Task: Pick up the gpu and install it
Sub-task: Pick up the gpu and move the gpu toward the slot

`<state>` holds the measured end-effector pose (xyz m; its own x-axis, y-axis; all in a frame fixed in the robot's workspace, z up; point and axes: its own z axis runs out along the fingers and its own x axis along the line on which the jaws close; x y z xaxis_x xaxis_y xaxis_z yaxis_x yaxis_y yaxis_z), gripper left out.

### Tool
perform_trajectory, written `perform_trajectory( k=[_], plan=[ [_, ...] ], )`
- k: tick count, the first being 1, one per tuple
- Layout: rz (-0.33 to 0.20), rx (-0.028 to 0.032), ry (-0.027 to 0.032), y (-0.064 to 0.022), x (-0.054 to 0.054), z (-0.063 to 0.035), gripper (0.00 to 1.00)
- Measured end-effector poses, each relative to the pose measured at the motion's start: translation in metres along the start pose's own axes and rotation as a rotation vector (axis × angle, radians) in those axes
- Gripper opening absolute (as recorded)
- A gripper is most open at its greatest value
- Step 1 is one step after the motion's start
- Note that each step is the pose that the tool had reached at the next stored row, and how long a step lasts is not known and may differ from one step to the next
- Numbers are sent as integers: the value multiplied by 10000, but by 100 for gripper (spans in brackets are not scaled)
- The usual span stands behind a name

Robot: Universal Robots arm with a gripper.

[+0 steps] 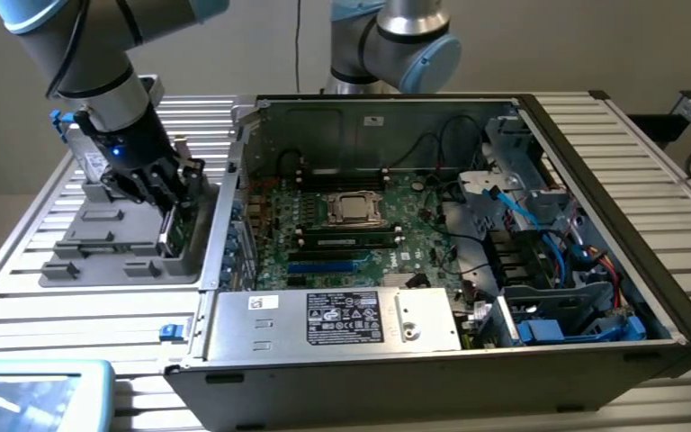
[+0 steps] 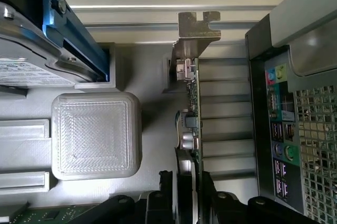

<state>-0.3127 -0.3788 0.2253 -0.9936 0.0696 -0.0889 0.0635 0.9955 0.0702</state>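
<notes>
The gpu (image 1: 179,230) stands on edge in a slot of the grey holder tray (image 1: 94,256), at the exterior view's left beside the open computer case (image 1: 321,378). In the wrist view the gpu (image 2: 192,103) is seen edge-on, green board with its silver end bracket (image 2: 198,27) at the far end. My gripper (image 1: 168,196) is lowered over the card. Its black fingers (image 2: 166,192) flank the card's near end on both sides, with narrow gaps showing, so the gripper (image 2: 188,195) is open and holds nothing. The big green motherboard (image 1: 345,225) lies inside the case.
A silver hard drive with blue tabs (image 2: 37,50) sits in the same tray beside a raised grey block (image 2: 96,135). The case's rear port panel (image 2: 281,134) is close beside the card. A second arm (image 1: 394,45) stands behind the case. The table is slatted metal (image 1: 69,328).
</notes>
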Motion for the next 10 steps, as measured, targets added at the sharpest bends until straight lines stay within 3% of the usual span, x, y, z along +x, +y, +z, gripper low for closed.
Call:
perform_trajectory(
  k=[2,10],
  plan=[
    [2,-1,0,0,0,1,28],
    [8,-42,37,-44,-6,-19,28]
  ],
)
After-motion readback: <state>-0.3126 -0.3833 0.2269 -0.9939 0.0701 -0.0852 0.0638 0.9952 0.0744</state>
